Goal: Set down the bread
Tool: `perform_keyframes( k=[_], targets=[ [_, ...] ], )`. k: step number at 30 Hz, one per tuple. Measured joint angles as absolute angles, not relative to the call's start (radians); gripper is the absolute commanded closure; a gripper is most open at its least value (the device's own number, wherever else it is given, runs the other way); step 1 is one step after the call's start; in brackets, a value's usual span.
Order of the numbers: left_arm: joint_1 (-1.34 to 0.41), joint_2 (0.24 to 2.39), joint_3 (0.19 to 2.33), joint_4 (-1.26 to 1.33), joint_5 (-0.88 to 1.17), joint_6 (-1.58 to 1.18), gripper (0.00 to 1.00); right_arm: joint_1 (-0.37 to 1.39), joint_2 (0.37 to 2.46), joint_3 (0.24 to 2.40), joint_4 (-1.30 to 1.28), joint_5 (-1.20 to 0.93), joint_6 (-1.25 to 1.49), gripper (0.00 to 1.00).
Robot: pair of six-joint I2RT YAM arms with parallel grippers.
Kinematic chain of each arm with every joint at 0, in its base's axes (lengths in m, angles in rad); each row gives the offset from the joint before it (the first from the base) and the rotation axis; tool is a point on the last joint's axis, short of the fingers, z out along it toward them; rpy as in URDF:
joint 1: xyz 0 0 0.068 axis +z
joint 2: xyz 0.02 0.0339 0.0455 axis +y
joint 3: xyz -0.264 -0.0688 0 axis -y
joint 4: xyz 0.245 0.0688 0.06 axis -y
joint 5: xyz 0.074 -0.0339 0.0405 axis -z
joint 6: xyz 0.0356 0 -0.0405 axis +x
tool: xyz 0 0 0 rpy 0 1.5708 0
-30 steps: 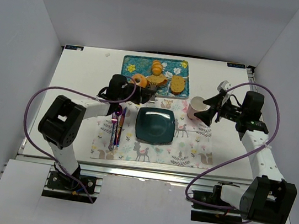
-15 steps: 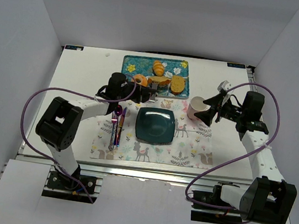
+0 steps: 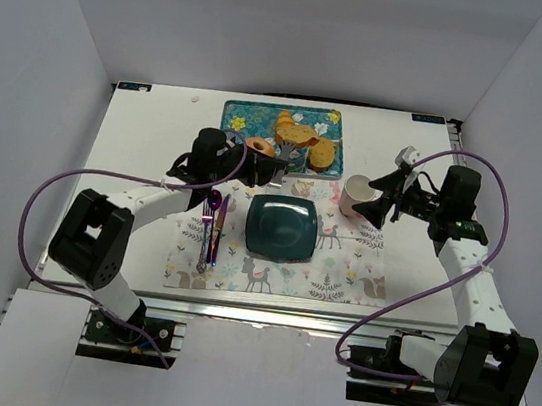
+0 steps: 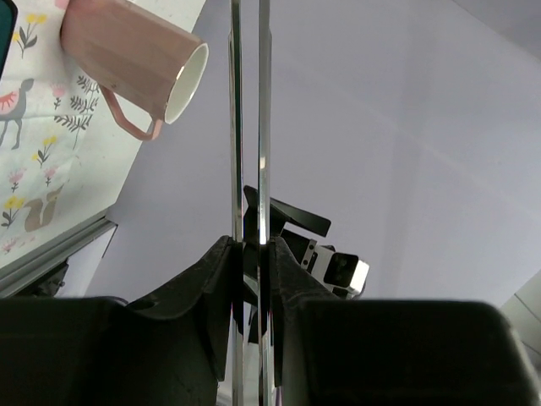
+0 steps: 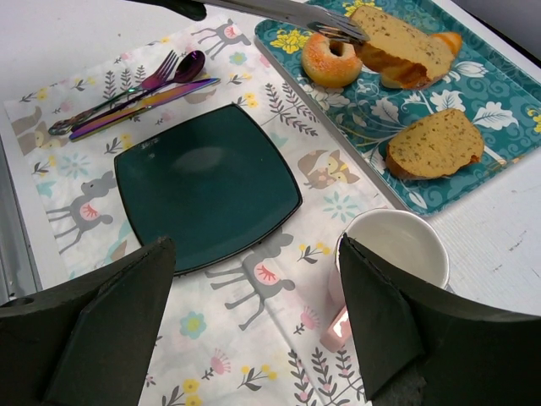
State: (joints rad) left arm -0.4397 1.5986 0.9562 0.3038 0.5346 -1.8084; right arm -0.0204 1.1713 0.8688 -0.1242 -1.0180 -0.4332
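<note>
A: A white-walled booth and a white table (image 3: 149,135); a teal flowered tray (image 3: 238,113) at the far side, and nearer, a printed placemat (image 3: 343,264) bearing a dark square plate (image 3: 281,227). Which step is this?

B: The pick-up, I'd judge; the left gripper (image 3: 261,166) is clamped on a pair of metal tongs (image 5: 287,13), whose tips meet the left edge of the bread (image 5: 406,46); that toast slice is over the tray, tipped up, just beside the donut (image 5: 330,57); the plate is bare.

A: Is it truly pinched?

B: It looks so; the tongs' arms run nearly together in the left wrist view, but their tips are out of that view, so I cannot be sure.

A: And the other arm?

B: The right gripper (image 3: 377,200) hangs just beside the pink mug (image 3: 356,193); jaws wide, nothing between them.

A: What next?

B: Lift clear of the donut and the oval slice (image 5: 435,144); carry it over the tray's near rim to the plate's middle; lower it, then ease the squeeze; keep that squeeze even on the way, or the slice may slip.

A: What differs from a second ago?

B: The toast lay flatter and closer to the tray's near rim; now it sits further back and right, tilted; the left arm's elbow has dropped toward the near edge; the right arm is unchanged.
</note>
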Motion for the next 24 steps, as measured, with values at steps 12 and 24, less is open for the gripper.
perform_keyframes(
  k=[12,24],
  targets=[
    [-0.463,1.376,0.841,0.168,0.578,-1.710,1.00,-0.020,1.166,0.869,-0.133,-1.021,-0.442,0.17],
    [-0.517,1.049,0.580,-0.025,0.631,-1.562,1.00,-0.020,1.165,0.883,-0.175,-1.025,-0.453,0.17]
  ],
)
